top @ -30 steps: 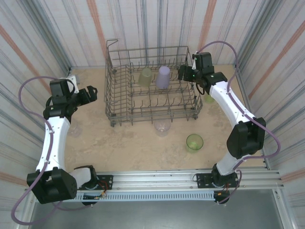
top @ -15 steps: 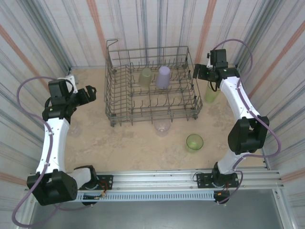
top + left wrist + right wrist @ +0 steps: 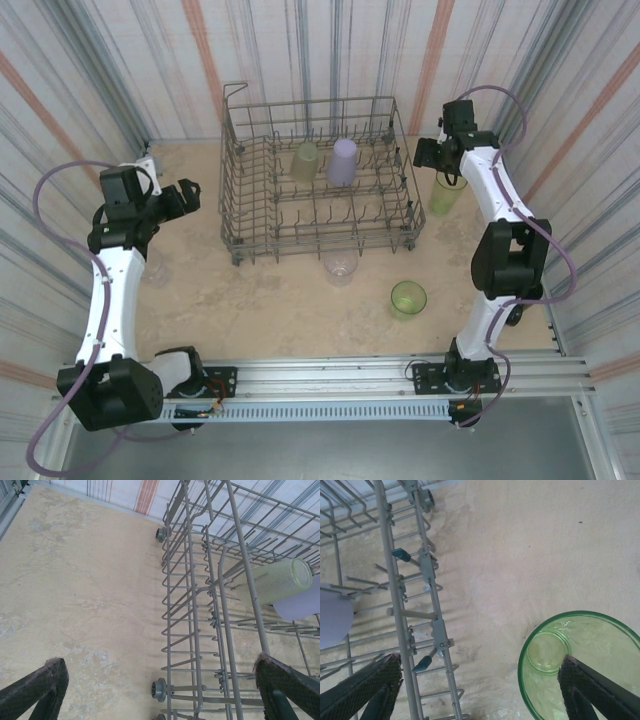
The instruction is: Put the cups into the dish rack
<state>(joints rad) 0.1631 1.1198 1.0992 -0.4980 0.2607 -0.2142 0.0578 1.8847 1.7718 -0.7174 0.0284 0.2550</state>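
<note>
yellow-green cup (image 3: 550, 652): cropped bottom-right, right wrist view | lavender cup (image 3: 332, 620): cropped left | top view: yellow-green cup half behind right arm (image 3: 490, 190)

dish rack (image 3: 220, 605): grey wire, tines upright, side wall running up mid-view
yellow-green cup (image 3: 275, 582): inside dish rack, among tines
lavender cup (image 3: 302, 607): inside dish rack, just beside yellow-green cup
table (image 3: 75, 580): beige, left of dish rack
left gripper (image 3: 160, 690): fingers spread wide, in the air left of dish rack

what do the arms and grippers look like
The left arm and right arm both have white links with black joint housings. A thin purple cable loops along each. The left gripper and right gripper are black, with dark, rough-textured fingers.
</note>
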